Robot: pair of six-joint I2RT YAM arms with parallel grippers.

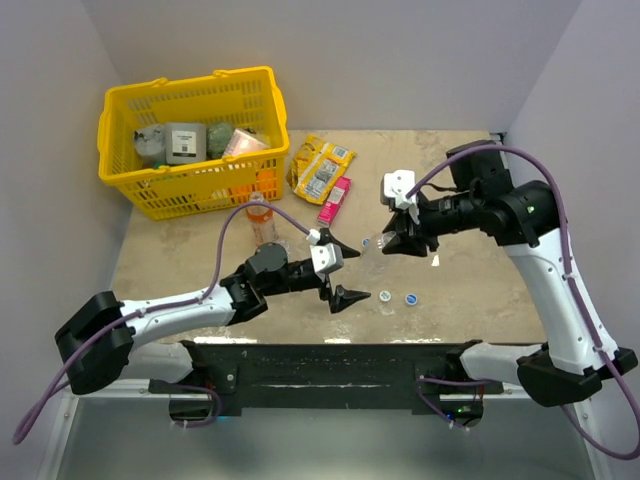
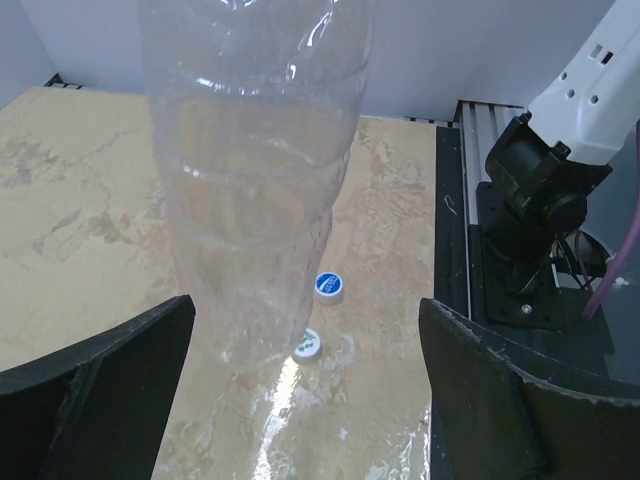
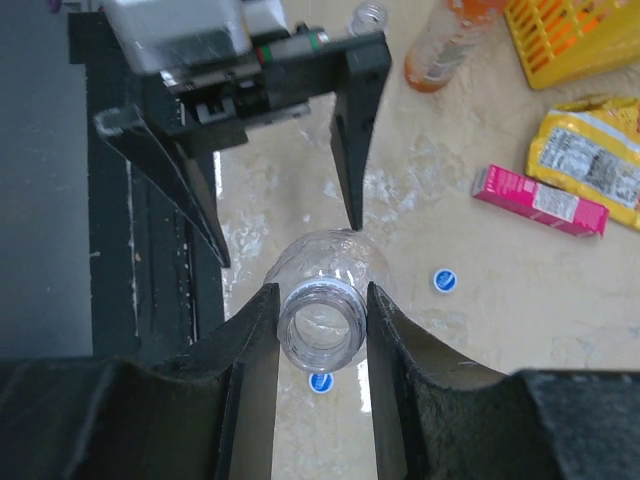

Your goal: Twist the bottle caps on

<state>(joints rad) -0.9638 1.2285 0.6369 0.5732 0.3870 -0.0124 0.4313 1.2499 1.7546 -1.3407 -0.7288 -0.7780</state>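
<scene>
Marbled beige tabletop (image 1: 200,250) runs between pale walls, with a yellow basket (image 1: 190,135) at the upper left of the overhead view. Near the middle of that view my right gripper (image 1: 385,242) is closed narrowly on the neck of a clear bottle (image 1: 368,243), held off the surface with its body pointing toward my left gripper (image 1: 350,272). That gripper stands wide open and grips nothing.

I judge this to be a hand-over. Once the left takes the body, the neck is freed for a cap.

From overhead the bottle is barely a glint. The right wrist view shows its mouth open and capless between my pads (image 3: 250,350). The left wrist view fills its upper half with the ribbed body, my fingers (image 2: 100,390) apart on either side, not touching.

Two caps (image 1: 386,296) lie just below centre on the table, a blue-topped one and a paler one. A third, blue-topped, lies a little above them in the overhead view. An orange bottle (image 1: 262,215) stands by the basket, well apart from a pink packet (image 1: 335,198).
</scene>
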